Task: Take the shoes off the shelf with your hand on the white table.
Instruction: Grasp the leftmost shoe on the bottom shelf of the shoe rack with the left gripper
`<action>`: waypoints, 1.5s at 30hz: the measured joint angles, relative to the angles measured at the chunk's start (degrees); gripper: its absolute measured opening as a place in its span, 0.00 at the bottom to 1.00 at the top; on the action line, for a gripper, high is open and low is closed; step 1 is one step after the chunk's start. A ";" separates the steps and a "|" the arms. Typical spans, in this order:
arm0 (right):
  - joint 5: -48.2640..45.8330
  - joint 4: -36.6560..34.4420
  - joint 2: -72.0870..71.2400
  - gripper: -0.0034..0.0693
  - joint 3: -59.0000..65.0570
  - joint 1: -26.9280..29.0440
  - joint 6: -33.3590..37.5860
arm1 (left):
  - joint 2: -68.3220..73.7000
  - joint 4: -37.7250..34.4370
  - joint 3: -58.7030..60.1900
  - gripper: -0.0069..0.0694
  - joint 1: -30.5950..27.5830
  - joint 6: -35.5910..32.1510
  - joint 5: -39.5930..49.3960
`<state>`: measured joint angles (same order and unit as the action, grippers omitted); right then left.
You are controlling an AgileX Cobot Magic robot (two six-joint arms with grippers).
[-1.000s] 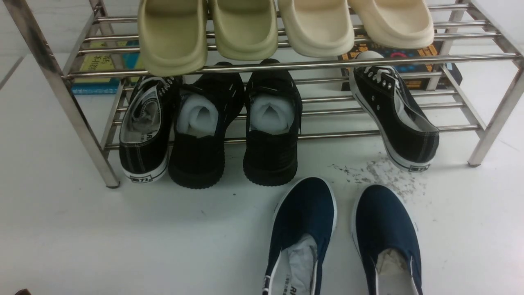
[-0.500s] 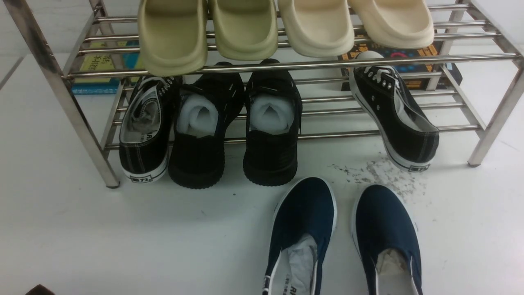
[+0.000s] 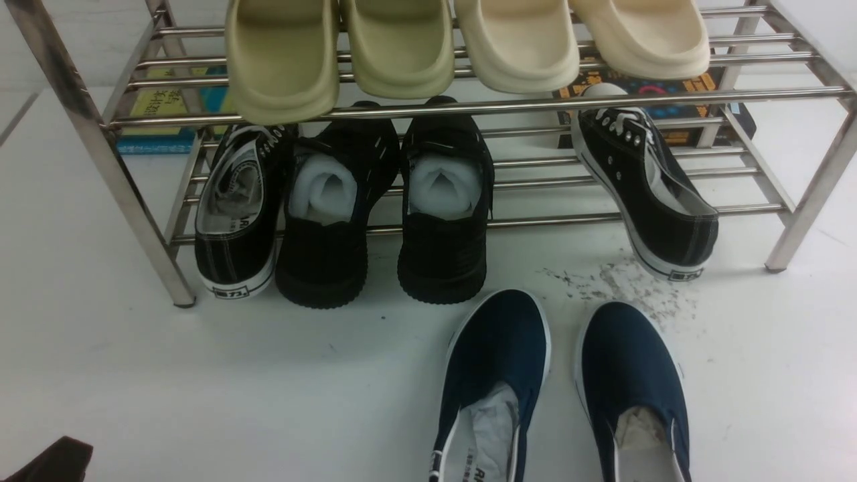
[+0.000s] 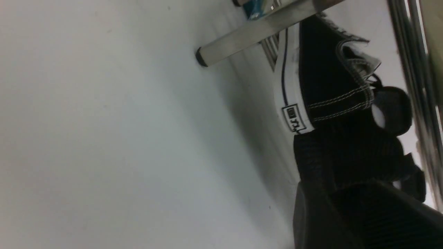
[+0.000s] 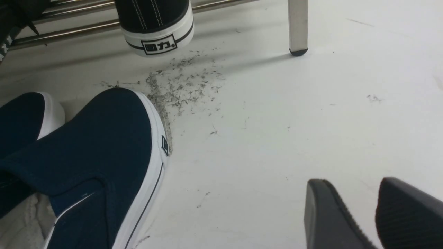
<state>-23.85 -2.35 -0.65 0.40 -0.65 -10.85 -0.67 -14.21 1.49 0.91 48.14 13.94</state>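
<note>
Showing both tiers of the shelf point(image 3: 522, 105), the front view catches only a dark corner of the left gripper point(image 3: 57, 458); its wrist view cannot settle whether it is parted or pressed together. Lower tier: left sneaker point(image 3: 238, 207), black knit shoes point(image 3: 325, 221), right sneaker point(image 3: 646, 184), heels overhanging the white table point(image 3: 201, 388). Upper tier: slides point(image 3: 281, 67). Nearer, right of centre, lie the navy slip-ons point(image 3: 495, 375). Only the right wrist view shows the right gripper point(image 5: 369, 214), slightly parted, empty.
</note>
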 joint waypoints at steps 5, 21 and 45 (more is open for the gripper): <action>0.00 0.00 0.00 0.37 0.00 0.00 0.00 | 0.00 -2.29 -1.10 0.34 0.00 0.57 -0.99; 0.00 0.00 0.00 0.37 0.00 0.00 0.00 | 43.23 10.00 -42.12 0.09 0.00 -23.98 33.51; 0.00 0.00 0.00 0.37 0.00 0.00 0.00 | 87.19 21.99 -69.94 0.67 11.15 -23.32 23.00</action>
<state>-23.85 -2.35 -0.65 0.40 -0.65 -10.85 86.51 7.78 -68.45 12.06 24.83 36.94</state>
